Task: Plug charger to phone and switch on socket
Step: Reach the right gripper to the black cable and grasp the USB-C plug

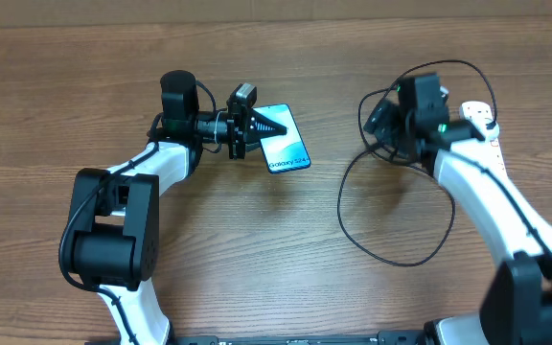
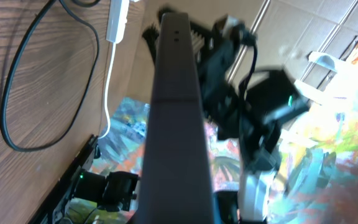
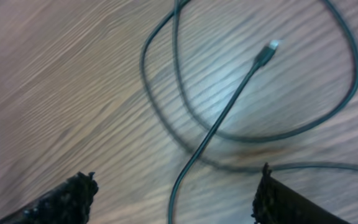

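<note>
Above the wooden table (image 1: 257, 249), our left claw (image 1: 255, 126) pinches the slim blue-screened phone (image 1: 287, 146); our right claw (image 3: 174, 186) spreads over the thin black charger (image 3: 229, 109).

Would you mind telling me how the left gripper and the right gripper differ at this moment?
The left gripper is shut on one long side of the phone, while the right gripper is open and holds nothing. The left gripper reaches out roughly level and rolled on its side, while the right gripper points down at the charger near its loose tip. Both are dark two-finger grippers over the table.
</note>
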Robot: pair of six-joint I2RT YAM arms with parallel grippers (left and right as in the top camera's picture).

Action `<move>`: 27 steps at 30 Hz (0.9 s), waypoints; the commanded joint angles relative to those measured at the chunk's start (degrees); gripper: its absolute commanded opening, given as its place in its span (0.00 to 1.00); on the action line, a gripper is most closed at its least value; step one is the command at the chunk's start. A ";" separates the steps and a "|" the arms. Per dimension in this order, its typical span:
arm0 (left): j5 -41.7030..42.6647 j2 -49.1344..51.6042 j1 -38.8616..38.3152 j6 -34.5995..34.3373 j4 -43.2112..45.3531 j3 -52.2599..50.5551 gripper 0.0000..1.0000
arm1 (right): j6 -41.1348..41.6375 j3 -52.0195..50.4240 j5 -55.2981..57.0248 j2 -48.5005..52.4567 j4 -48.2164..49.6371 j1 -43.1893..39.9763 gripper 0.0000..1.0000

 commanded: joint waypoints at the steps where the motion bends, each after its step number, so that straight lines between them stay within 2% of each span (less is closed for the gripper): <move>1: 1.68 -0.20 0.13 1.79 0.26 1.07 0.04 | 5.14 9.11 1.40 7.39 -3.98 -2.32 0.76; 6: 1.70 -0.20 0.13 1.77 0.26 1.07 0.04 | 12.33 13.79 7.06 17.11 -4.46 -2.82 0.60; 19: 1.70 -0.20 0.13 1.75 0.26 1.07 0.04 | 17.40 13.79 8.66 29.68 -1.18 -2.84 0.56; 25: 2.23 -0.20 0.15 1.75 0.26 1.07 0.04 | 18.43 13.77 8.61 29.79 -1.81 -3.15 0.36; 27: 2.14 -0.20 0.15 1.75 0.26 1.07 0.04 | 18.43 13.77 8.04 29.90 -2.21 -3.58 0.25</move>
